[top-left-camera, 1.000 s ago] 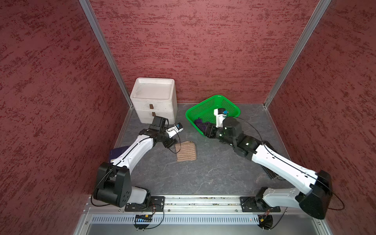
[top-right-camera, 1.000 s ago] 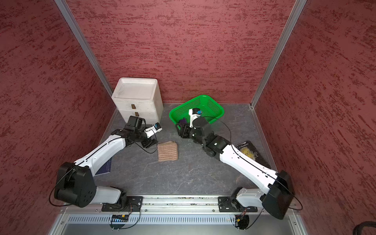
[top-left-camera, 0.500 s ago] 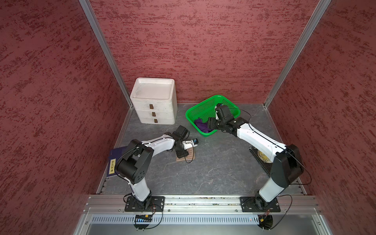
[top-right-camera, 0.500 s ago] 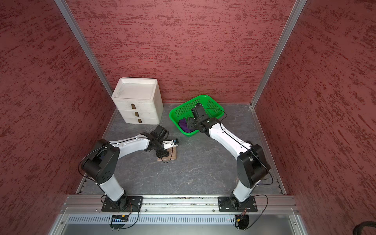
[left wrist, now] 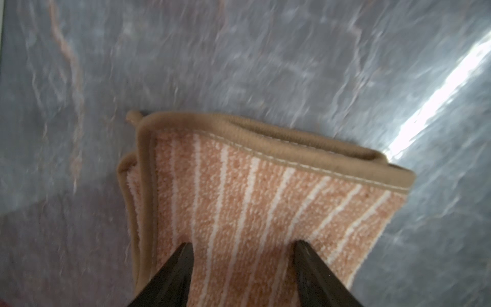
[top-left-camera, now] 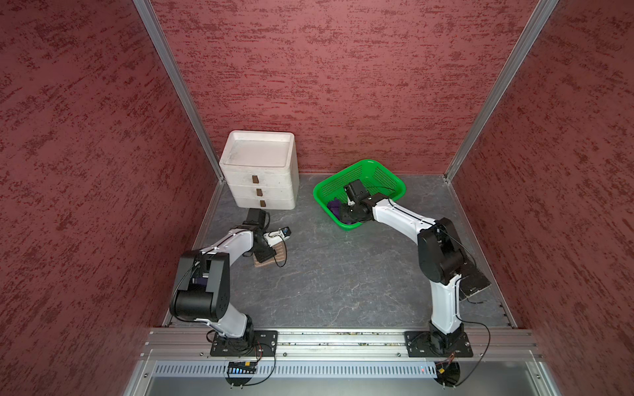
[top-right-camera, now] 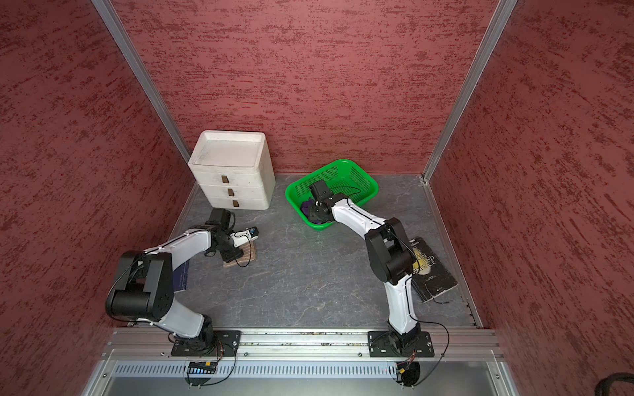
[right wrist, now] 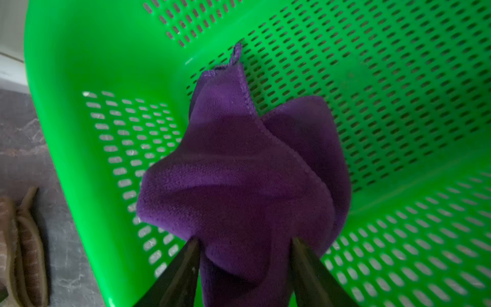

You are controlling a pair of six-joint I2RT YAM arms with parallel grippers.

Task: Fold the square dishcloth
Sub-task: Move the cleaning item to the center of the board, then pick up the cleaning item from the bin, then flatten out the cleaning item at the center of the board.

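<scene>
The striped dishcloth (left wrist: 265, 212) lies folded on the table (top-left-camera: 343, 274) in front of the drawer unit (top-left-camera: 262, 178). Its bound edge points away from the left gripper (left wrist: 243, 245), whose parted tips press on top. The long axis seems to run from drawers to rail, but is half hidden. A skewed lift could drag the layers open. The right gripper (right wrist: 245, 242) straddles a purple cloth (right wrist: 239, 172) in the basket (right wrist: 398, 106); I cannot tell whether it is clamped.

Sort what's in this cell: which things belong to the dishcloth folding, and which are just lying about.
Job: striped dishcloth, folded, under the left gripper; purple cloth, likely next, in the green basket, between the jaws of the right gripper.
Lying about: white drawer unit; black book; blue book partly hidden by the left arm.
</scene>
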